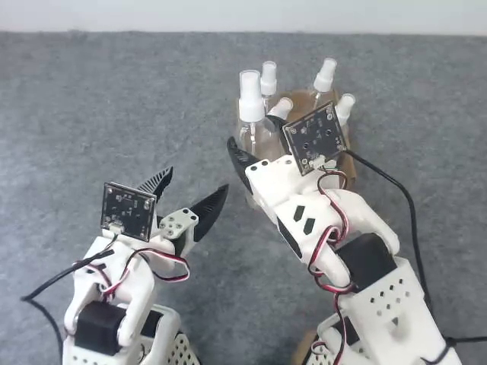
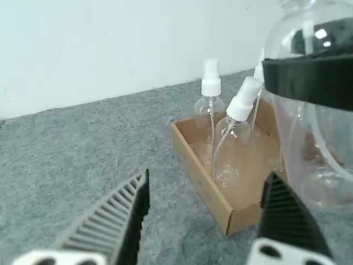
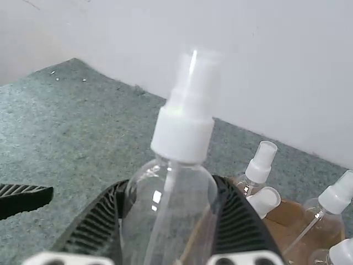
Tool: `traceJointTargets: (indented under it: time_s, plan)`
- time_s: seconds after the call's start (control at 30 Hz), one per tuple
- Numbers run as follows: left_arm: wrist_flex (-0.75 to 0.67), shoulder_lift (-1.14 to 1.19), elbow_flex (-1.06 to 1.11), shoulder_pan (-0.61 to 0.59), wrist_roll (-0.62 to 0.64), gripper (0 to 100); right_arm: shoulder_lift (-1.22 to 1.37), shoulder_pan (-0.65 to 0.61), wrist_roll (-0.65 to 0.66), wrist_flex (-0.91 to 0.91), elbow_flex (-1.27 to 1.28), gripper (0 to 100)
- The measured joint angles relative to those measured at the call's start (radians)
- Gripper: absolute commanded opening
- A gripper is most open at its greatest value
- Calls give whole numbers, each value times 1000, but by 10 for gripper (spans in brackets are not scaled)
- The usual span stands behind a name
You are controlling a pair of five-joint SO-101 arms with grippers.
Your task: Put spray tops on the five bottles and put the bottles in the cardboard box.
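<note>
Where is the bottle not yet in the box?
The bottle sits in the right end effector, at the left edge of the cardboard box in the high view.

From above, my right arm (image 1: 304, 205) and its camera board (image 1: 316, 138) cover most of the box (image 1: 303, 97), hiding the bodies of the bottles (image 1: 326, 74) in it. On the right wrist view the held bottle (image 3: 171, 210) runs off the frame below its shoulder, and its spray top (image 3: 185, 118) is blurred.

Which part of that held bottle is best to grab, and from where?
Probably the bottle by its round clear body, pinched from the sides, as the right gripper does. It stands roughly upright, and the spray top is narrower and offers less grip.
</note>
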Motion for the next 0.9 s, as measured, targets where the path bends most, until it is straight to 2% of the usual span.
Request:
traceJointTargets:
  time_s: [0.9]
  plan:
    - [0, 0, 0, 0, 0, 305, 0, 0, 0, -38, 28, 6]
